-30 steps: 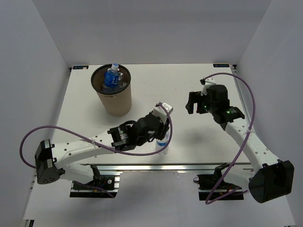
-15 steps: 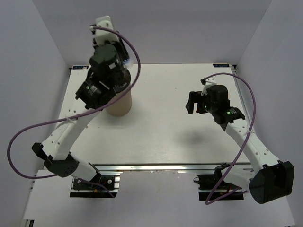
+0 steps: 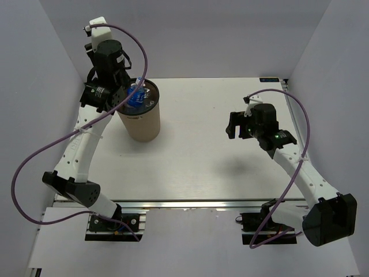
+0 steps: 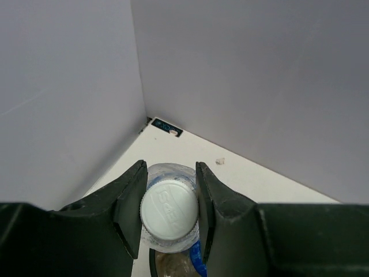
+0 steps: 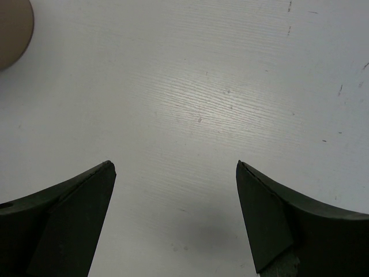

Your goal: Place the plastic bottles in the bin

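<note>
The bin [image 3: 141, 124], a tall tan cylinder with a dark rim, stands at the back left of the table. A clear plastic bottle [image 3: 136, 95] with a blue label and white cap sticks up out of its mouth. My left gripper [image 3: 102, 56] hangs at the bin's left rim. In the left wrist view the left gripper [image 4: 169, 209] is shut on a bottle [image 4: 170, 210], both fingers against its clear shoulder, cap facing the camera, over the bin's rim [image 4: 150, 262]. My right gripper [image 3: 232, 125] is open and empty above bare table at the right [image 5: 174, 164].
White walls close in the table at the back and both sides; the left arm's wrist is close to the back-left corner. The bin's side [image 5: 11, 23] shows at the top left of the right wrist view.
The left arm carried a bottle from the table's front middle up to the bin, then shifted left over the rim. The right arm has not moved.
</note>
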`<state>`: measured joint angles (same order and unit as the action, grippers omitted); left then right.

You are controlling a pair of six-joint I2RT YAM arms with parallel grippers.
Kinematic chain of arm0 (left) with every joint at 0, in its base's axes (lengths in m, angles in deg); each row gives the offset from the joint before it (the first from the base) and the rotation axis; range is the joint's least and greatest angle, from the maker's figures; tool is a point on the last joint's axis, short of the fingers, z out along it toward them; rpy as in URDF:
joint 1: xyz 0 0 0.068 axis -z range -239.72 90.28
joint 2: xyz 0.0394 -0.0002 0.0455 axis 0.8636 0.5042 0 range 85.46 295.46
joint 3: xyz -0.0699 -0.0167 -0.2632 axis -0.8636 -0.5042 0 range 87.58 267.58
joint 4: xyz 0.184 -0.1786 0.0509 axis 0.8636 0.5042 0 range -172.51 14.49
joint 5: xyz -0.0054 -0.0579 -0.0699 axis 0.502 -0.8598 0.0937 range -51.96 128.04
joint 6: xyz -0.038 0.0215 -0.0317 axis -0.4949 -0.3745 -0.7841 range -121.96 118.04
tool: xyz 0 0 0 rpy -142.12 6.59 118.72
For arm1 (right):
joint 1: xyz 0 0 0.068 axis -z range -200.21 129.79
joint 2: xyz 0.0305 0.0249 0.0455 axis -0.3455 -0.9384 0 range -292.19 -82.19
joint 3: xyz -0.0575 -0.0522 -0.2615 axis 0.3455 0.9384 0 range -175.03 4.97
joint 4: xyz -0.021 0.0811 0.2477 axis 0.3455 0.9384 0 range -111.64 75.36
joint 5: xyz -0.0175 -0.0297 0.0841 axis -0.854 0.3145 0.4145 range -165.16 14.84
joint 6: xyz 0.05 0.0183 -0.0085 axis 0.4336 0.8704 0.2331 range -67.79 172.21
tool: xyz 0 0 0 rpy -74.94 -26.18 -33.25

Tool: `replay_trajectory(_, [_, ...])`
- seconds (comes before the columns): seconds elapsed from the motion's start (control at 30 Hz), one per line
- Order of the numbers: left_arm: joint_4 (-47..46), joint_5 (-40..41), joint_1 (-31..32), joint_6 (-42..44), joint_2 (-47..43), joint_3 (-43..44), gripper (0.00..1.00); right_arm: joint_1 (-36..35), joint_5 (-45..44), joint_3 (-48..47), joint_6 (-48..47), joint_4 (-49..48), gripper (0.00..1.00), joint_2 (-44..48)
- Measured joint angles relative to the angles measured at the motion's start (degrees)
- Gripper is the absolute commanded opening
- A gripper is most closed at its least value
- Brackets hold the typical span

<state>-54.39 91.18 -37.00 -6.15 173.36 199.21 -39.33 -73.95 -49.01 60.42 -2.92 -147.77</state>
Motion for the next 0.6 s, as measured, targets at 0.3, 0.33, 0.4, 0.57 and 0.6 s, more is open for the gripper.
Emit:
replay_trajectory(0.3, [-0.4, -7.8, -1.8, -1.6, 0.3, -3.4, 0.0, 0.0, -0.9, 0.0, 0.0, 0.0, 0.89, -1.2])
replay_trajectory(0.33, [-0.3, -8.1, -1.8, -1.6, 0.3, -3.3, 0.0, 0.0, -1.2, 0.0, 0.0, 0.0, 0.89, -1.4])
replay_trajectory(0.4, [-0.1, -8.9, -1.9, -1.4, 0.5, -3.1, 0.0, 0.0, -1.4, 0.0, 0.0, 0.0, 0.89, -1.7])
replay_trajectory(0.57, [1.5, -12.6, -2.1, -1.4, 0.6, -2.6, 0.0, 0.0, -1.5, 0.0, 0.0, 0.0, 0.89, -2.6])
replay_trajectory(0.6, [1.9, -13.5, -2.0, -1.6, 0.6, -2.5, 0.0, 0.0, -1.5, 0.0, 0.0, 0.0, 0.89, -2.9])
